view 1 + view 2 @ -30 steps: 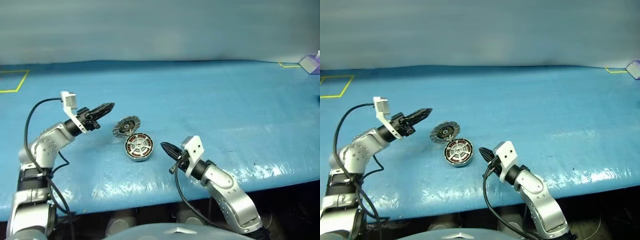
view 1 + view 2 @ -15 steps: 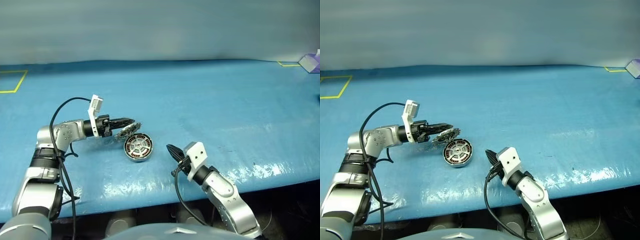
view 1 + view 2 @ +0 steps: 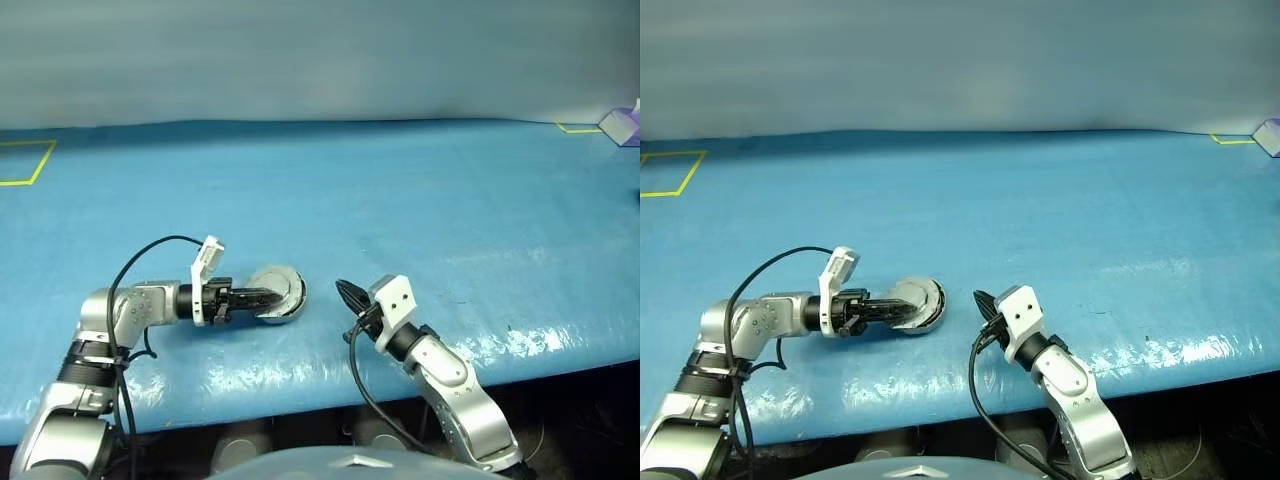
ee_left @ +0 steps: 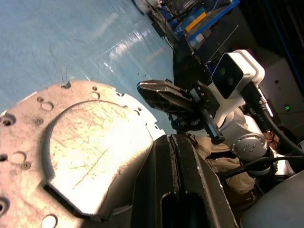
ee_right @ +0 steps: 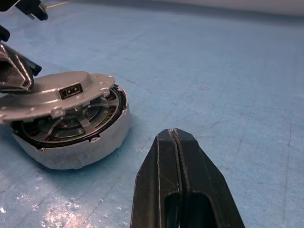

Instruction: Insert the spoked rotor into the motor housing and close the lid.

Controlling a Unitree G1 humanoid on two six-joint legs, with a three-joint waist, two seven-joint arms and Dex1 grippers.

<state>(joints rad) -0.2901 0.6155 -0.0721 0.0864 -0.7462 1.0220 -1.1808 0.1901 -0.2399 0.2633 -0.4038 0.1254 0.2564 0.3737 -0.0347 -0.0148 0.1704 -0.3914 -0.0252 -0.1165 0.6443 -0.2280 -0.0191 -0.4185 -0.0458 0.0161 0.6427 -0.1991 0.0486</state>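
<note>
Counting items on the blue table (image 3: 420, 200): one motor housing (image 5: 90, 142), one lid (image 5: 52, 92), one spoked rotor (image 5: 71, 124), two grippers. Housing sits near the table's front edge, rotor seated inside it. Lid is folded down over the cup, tilted, not fully shut. Left gripper (image 3: 268, 296) reaches almost level from the left, fingers closed together, tips resting on the lid's plain outer face. Right gripper (image 3: 348, 295), fingers closed and empty, points at the housing from just beside it.

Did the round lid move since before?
Yes. The lid swung down from standing behind the motor housing onto its top, pushed by the left claw.
</note>
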